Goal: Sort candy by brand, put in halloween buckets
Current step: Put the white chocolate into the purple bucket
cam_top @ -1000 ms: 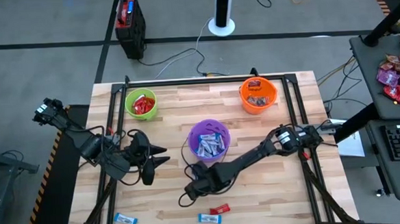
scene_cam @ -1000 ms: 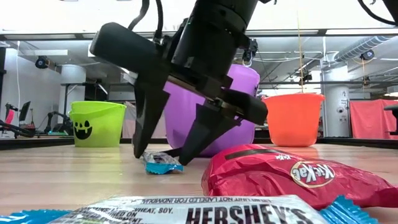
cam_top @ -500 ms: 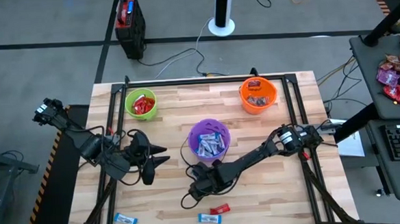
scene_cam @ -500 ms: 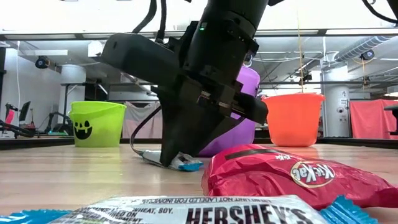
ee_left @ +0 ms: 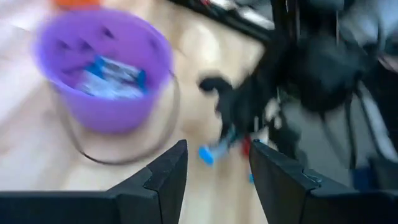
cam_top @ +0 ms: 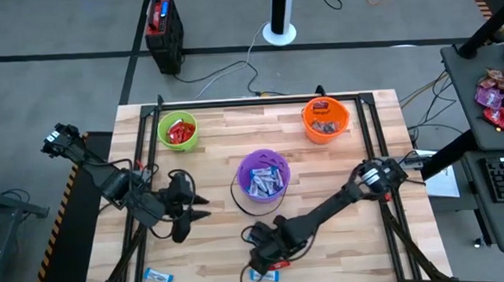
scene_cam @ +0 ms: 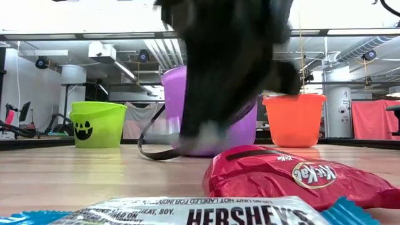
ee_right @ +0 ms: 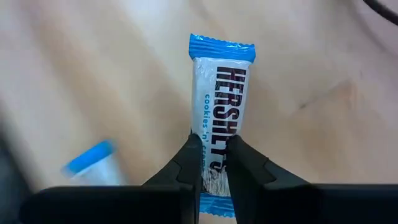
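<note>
Right gripper (ee_right: 212, 163): fingers nearly closed, pinching the end of a blue-and-white Hershey's bar (ee_right: 221, 109) above the wood.
Right arm: reached low over the table's near edge, beside the red KitKat (cam_top: 280, 263).
Left gripper (ee_left: 214, 177): fingers apart, holding nothing, over the table's left half.
Buckets: purple bucket (cam_top: 263, 177) at centre held blue-and-white candy; green bucket (cam_top: 178, 131) held red pieces; orange bucket (cam_top: 325, 119) held dark ones.
Loose candy: another blue-and-white piece (cam_top: 158, 276) lay near the front-left edge.
</note>
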